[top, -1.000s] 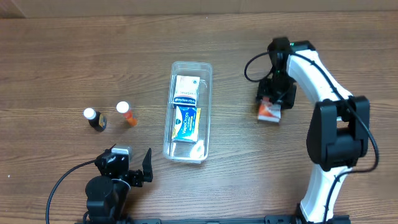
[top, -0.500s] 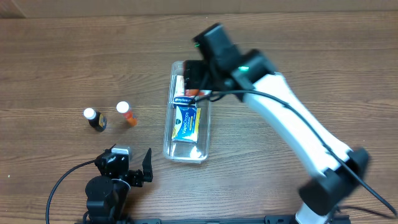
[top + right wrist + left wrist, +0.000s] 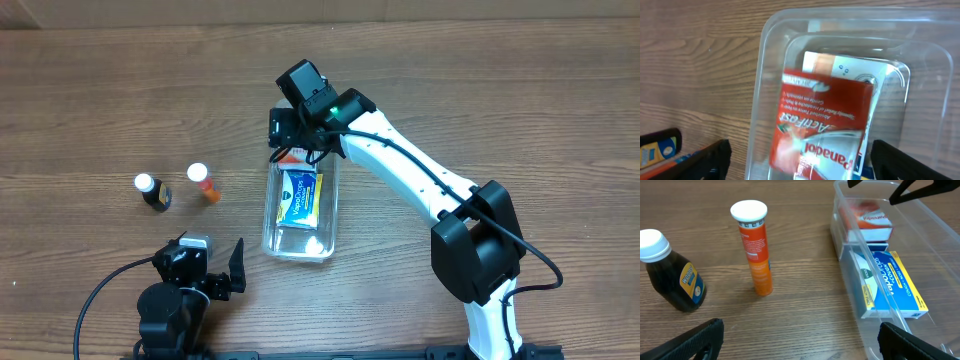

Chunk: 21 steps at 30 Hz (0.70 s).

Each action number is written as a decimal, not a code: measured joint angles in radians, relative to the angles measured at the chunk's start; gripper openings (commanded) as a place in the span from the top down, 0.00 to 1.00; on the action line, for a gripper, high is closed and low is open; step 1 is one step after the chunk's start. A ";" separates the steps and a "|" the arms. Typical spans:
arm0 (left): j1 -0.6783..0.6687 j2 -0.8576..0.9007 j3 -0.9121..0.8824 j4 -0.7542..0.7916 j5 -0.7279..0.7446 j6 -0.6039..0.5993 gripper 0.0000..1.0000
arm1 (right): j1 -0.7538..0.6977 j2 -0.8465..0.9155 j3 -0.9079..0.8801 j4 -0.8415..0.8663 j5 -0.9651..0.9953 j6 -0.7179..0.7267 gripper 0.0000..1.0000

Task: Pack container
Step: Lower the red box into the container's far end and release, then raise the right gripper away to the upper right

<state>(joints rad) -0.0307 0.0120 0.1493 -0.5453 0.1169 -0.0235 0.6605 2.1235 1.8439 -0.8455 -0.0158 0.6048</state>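
Observation:
The container (image 3: 299, 256) is a clear, long plastic bin in the middle of the table, also seen in the left wrist view (image 3: 940, 231) and the right wrist view (image 3: 764, 75). Its far end holds a red Panadol box (image 3: 825, 120) (image 3: 870, 220) lying tilted on a white box (image 3: 852, 64). A blue box (image 3: 300, 195) (image 3: 890, 285) lies in the bin's middle. My right gripper (image 3: 298, 140) (image 3: 802, 155) hovers over that far end, open, its fingers wide of the red box. My left gripper (image 3: 215, 270) (image 3: 800, 345) stands open near the front left, empty.
A dark bottle with a white cap (image 3: 153, 192) (image 3: 670, 275) and an orange tube with a white cap (image 3: 204, 183) (image 3: 756, 255) stand upright left of the bin. The right arm (image 3: 420, 175) stretches diagonally over the table's right half.
The right arm swung from the table's right side to the bin's far end with the red box, then opened. The box now lies in the bin. The left arm stayed still.

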 measured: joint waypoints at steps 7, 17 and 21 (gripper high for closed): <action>0.000 0.000 0.000 0.000 0.000 0.000 0.00 | -0.068 -0.095 0.040 -0.095 -0.003 -0.019 0.00; 0.000 0.000 -0.001 0.045 -0.010 0.002 0.00 | -0.633 -0.376 0.101 -0.314 -0.076 -0.029 0.00; 0.000 0.000 -0.001 0.097 -0.023 0.004 0.00 | -0.755 -0.357 0.097 -0.393 -0.135 -0.030 0.00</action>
<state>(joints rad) -0.0307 0.0120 0.1486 -0.4484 0.0940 -0.0193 -0.0948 1.7668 1.9411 -1.2385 -0.1505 0.5751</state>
